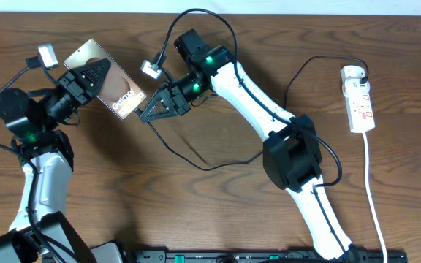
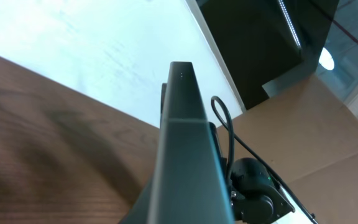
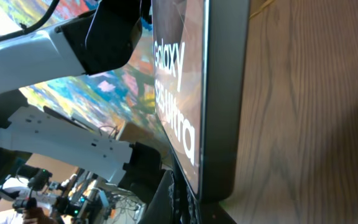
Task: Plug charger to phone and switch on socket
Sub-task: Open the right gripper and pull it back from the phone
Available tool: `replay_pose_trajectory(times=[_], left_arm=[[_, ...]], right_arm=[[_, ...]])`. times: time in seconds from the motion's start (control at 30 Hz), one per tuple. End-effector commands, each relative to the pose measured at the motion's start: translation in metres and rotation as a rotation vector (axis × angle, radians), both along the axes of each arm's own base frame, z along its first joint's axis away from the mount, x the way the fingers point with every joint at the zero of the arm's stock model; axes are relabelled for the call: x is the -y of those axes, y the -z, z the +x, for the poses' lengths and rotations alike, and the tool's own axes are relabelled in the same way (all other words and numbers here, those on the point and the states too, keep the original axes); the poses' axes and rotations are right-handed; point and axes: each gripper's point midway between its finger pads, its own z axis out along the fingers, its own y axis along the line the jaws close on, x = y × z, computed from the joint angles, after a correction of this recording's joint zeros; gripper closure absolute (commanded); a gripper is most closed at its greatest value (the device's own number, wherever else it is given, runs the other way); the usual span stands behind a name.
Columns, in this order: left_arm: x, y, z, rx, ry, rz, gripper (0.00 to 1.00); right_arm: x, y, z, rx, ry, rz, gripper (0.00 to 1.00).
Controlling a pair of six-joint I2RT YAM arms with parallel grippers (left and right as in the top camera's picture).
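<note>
My left gripper (image 1: 99, 74) is shut on the phone (image 1: 120, 95), a bronze slab with white "Galaxy" lettering, at the table's far left. In the left wrist view the phone's dark edge (image 2: 182, 143) runs straight out from the jaws. My right gripper (image 1: 145, 114) is shut on the charger's plug end and sits right at the phone's lower right end. The phone (image 3: 222, 93) stands down the middle of the right wrist view, with my right gripper (image 3: 188, 202) just under its end; the plug tip is hidden. The charger cable (image 1: 188, 162) loops across the table towards the socket (image 1: 361, 102) at the far right.
The socket's white cord (image 1: 371, 190) runs down the right side to the front edge. The right arm (image 1: 291, 157) stretches diagonally across the middle. A black bar (image 1: 269, 256) lies along the front edge. Bare wood (image 1: 159, 212) lies between the two arms.
</note>
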Motion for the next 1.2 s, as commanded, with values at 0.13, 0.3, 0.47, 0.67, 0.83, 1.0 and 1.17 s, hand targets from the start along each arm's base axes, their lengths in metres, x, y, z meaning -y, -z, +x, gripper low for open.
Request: replay_pose_trajectory(times=[0.13,0.3,0.47,0.67,0.83,1.0,1.17], left_arm=[[0.037,0.003,-0.026,-0.018,0.222,0.004,0.93],[0.037,0.003,-0.026,-0.017,0.220,0.004,0.93],[0.034,0.003,-0.023,-0.011,0.198,0.008,0.93],[0.030,0.002,-0.020,-0.003,0.171,0.013,0.93],[0.021,0.002,-0.019,-0.004,0.146,0.013,0.93],[0.010,0.003,-0.021,-0.006,0.132,0.013,0.93],[-0.004,0.009,-0.023,-0.054,0.106,-0.013,0.93]], right_arm=[[-0.003,-0.029,0.002,-0.025,-0.025,0.058,0.99],[-0.003,-0.029,0.002,-0.025,-0.025,0.058,0.99],[-0.003,-0.029,0.002,-0.026,-0.026,0.058,0.98],[-0.003,-0.029,0.002,-0.026,-0.025,0.058,0.16],[-0.003,-0.029,0.002,-0.027,-0.024,0.055,0.01],[-0.006,-0.016,0.010,-0.032,0.029,-0.041,0.01],[-0.007,0.004,0.026,-0.041,0.124,-0.179,0.01]])
